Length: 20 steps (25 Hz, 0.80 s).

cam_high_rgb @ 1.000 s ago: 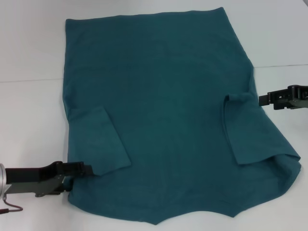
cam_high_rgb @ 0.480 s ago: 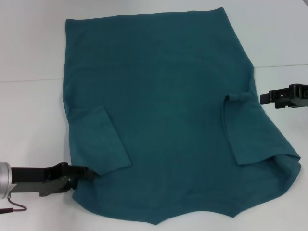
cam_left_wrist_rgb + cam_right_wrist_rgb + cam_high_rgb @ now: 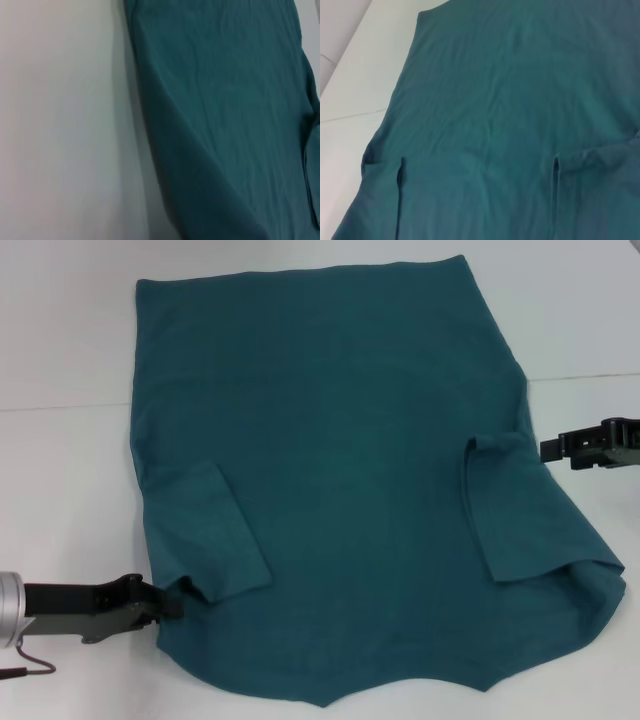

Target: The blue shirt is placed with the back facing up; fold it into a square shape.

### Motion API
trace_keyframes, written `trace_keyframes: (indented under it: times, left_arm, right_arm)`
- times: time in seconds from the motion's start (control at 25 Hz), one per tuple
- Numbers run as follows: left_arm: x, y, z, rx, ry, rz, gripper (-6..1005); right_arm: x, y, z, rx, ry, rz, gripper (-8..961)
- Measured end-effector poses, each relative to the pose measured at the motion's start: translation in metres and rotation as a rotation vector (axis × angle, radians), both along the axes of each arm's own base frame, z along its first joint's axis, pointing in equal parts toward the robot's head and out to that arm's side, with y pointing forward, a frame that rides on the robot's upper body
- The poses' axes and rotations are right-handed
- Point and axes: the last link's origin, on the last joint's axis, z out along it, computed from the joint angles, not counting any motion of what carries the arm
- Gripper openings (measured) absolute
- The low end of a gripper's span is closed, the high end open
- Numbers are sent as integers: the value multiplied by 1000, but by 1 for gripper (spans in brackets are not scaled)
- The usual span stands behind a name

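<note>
The blue shirt [image 3: 330, 440] lies spread flat on the white table [image 3: 60, 470]. Its hem is at the far side. Both short sleeves are folded inward onto the body, the left sleeve [image 3: 205, 530] and the right sleeve [image 3: 515, 510]. My left gripper [image 3: 172, 604] is low at the shirt's near left edge, just beside the folded sleeve's corner. My right gripper [image 3: 547, 448] hovers just off the shirt's right edge, beside the right sleeve fold. The shirt also shows in the left wrist view [image 3: 225, 100] and the right wrist view [image 3: 520, 100].
Bare white table surrounds the shirt on the left [image 3: 60, 120] and the far right [image 3: 590, 330]. A seam line [image 3: 60, 408] crosses the table behind the arms. The shirt's near right corner [image 3: 595, 590] is rumpled.
My left gripper has moved only slightly, still at the folded left sleeve's corner by the shirt's edge. The right gripper has shifted very slightly. The shirt lies still but for the cloth bunched up at my left gripper.
</note>
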Motion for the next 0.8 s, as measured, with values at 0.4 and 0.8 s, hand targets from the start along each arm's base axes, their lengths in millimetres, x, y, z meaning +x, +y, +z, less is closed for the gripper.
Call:
trace_keyframes:
  times: [0.4, 0.8]
  left_arm:
    - [7, 2, 6, 3, -21, -35, 67]
    - [7, 7, 5, 25, -10, -32, 67]
  right_arm:
    - [15, -26, 18, -129, -32, -68, 659]
    - [37, -45, 23, -195, -155, -173, 652]
